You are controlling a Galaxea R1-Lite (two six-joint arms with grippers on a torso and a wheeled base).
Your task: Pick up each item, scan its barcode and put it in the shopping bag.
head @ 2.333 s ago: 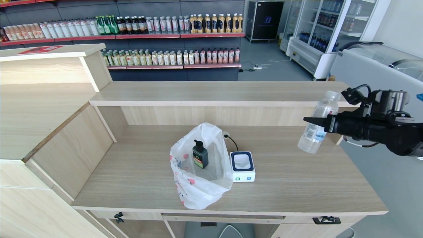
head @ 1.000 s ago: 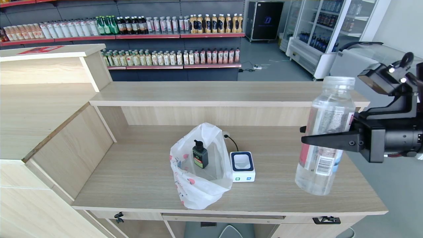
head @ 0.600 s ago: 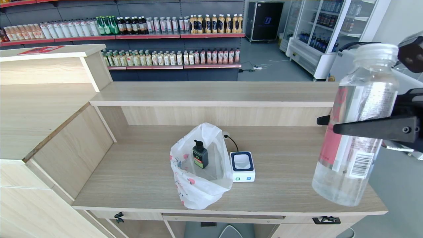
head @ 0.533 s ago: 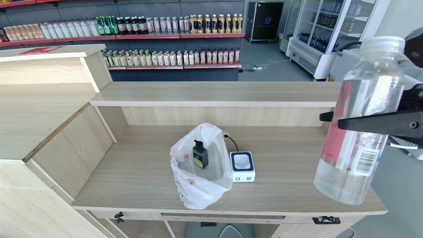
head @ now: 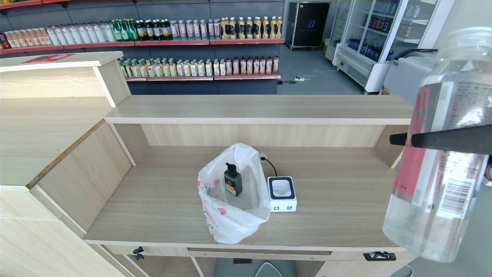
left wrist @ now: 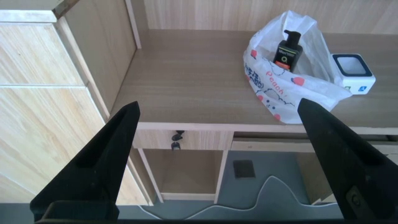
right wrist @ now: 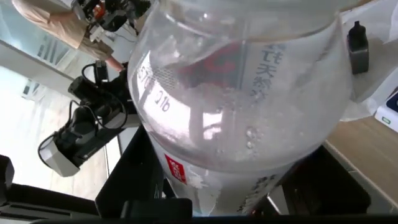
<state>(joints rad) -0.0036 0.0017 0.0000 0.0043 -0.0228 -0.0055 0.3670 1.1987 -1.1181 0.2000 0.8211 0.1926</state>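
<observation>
A clear water bottle [head: 442,173] with a red-and-white label hangs close to the head camera at the far right, nearly upright, its barcode [head: 455,196] facing the camera. My right gripper [head: 413,138] is shut on its middle; one black finger crosses the label. The bottle [right wrist: 249,93] looms large in the right wrist view. A white shopping bag [head: 230,207] stands open mid-counter with a dark pump bottle [head: 233,180] inside. The white barcode scanner [head: 282,193] sits just right of the bag. My left gripper [left wrist: 217,174] hangs open above the counter's front edge, holding nothing.
The wooden counter [head: 338,215] has bare surface on both sides of the bag. A raised ledge [head: 253,109] runs along the back and a side wall [head: 84,169] closes the left. A black cable [head: 271,165] runs behind the scanner. Drawer locks [head: 378,256] sit under the front edge.
My right gripper has lifted the water bottle from beside the counter's right end up towards the head camera and farther right. The bottle went from tilted to nearly upright. Bag and scanner stayed put.
</observation>
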